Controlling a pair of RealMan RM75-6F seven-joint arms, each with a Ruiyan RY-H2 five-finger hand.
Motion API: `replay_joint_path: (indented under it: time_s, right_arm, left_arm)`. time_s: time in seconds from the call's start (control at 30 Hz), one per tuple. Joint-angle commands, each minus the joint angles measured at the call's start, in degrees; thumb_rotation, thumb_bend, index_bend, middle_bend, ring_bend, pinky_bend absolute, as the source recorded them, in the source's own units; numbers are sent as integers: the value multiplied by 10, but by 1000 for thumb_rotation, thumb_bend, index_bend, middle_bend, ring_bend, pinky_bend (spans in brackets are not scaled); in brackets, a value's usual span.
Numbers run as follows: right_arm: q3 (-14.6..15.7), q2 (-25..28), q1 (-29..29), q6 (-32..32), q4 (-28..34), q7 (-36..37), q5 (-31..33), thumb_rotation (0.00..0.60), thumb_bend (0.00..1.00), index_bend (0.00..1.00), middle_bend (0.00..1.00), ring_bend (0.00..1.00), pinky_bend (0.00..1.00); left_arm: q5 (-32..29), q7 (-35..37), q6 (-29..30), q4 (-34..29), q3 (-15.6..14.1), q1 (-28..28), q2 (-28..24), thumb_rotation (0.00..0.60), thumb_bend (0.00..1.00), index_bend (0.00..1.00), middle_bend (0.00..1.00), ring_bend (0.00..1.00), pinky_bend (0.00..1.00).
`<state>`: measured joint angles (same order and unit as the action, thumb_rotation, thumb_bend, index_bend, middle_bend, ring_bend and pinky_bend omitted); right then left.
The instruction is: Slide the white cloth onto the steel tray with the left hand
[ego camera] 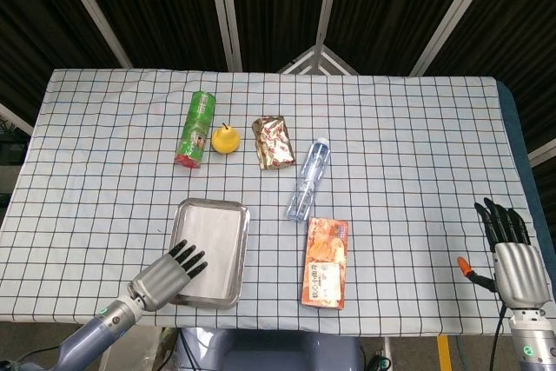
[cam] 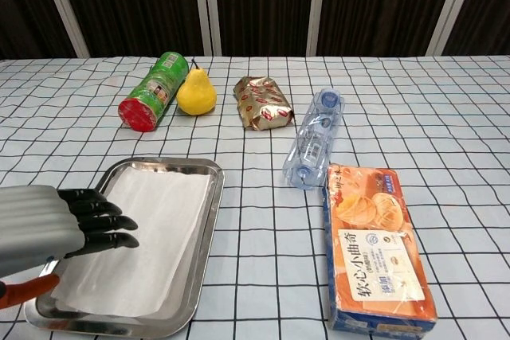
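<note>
Because the white cloth (cam: 147,236) looks thin and limp, the flat, outstretched left hand (cam: 60,224) should press, not pinch, inside the steel tray (cam: 203,232).

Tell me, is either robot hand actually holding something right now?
No. The left hand lies flat, fingertips on the white cloth in the steel tray, gripping nothing. The right hand is empty.

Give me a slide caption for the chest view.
Left hand rests flat on the cloth lying inside the tray.
</note>
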<state>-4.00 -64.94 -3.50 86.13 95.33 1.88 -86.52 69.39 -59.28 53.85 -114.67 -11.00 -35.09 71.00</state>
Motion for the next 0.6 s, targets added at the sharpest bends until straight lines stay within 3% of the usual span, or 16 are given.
replay_joint_path:
  time_s: [0.03,0.3,0.43,0.6]
  right_arm:
    - [1,0,-1,-1,0,-2,-1,600,313,0,0,0,0]
    - [1,-2,0,2,-1,-7,-3,600,313,0,0,0,0]
    - [1,-4,0,5,-6,-12,-7,600,313,0,0,0,0]
    - [3,-5,0,5,-7,-15,-10,600,313,0,0,0,0]
  left_arm:
    - [52,47,56,-30,-12,31,-44,600,527,0,0,0,0]
    - [170,188,207,8,-17,119,-63,600,125,0,0,0,0]
    - [227,288,324,76,-7,183,-41,600,65,0,0,0,0]
    - [252,376,438,167,7,251,-10,600,51,0,0,0,0]
